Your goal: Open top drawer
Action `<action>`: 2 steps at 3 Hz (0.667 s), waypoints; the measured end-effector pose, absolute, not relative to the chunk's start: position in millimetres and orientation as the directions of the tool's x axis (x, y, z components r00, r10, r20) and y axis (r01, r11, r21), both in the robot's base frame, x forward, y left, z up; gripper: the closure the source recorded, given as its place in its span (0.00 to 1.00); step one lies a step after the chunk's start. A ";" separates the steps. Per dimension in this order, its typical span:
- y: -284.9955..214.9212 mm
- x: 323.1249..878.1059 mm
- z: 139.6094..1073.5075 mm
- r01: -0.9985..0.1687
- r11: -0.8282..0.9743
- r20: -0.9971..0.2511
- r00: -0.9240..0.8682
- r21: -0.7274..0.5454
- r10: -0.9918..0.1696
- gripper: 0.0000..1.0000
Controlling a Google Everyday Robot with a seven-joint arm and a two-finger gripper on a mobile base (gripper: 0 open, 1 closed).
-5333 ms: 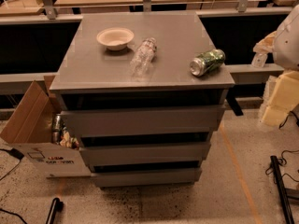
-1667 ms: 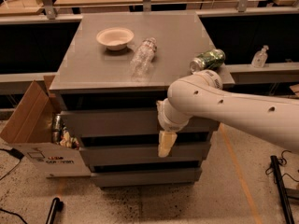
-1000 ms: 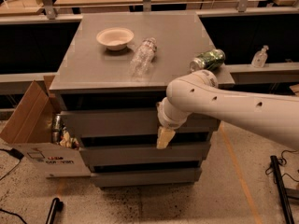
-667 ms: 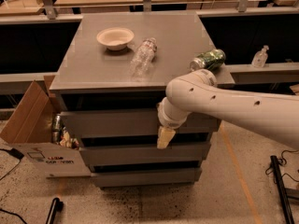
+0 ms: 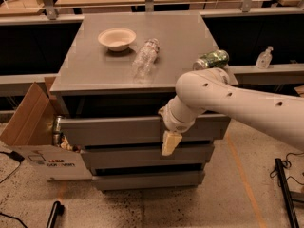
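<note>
While fingers (image 5: 171, 143) hang apart, pointing down, top drawer (image 5: 109, 131) upper edge between them

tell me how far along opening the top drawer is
Approach looks done: the end effector hangs at the upper edge of the wide matte grey top drawer. In hand: pulling from there. Left: the rest of the pull, since the drawer is only partly open.

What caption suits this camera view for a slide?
Tool in front of the top drawer; bowl, bottle and can on the cabinet top.
</note>
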State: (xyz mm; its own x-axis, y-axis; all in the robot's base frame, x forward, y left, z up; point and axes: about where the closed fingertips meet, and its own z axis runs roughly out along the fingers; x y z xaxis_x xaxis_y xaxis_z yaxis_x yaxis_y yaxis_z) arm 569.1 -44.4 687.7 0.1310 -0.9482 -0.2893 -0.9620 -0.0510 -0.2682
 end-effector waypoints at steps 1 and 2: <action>-37.9 523.2 689.9 -0.973 -0.148 -0.321 0.200 -0.178 -0.926 0.24; -27.6 481.3 689.5 -0.964 -0.250 -0.347 0.265 -0.088 -0.900 0.24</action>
State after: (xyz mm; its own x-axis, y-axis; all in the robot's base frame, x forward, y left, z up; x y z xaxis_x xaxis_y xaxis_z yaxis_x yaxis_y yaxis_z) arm 481.3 -27.6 689.5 0.2652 -0.8996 -0.3469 -0.9642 -0.2503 -0.0880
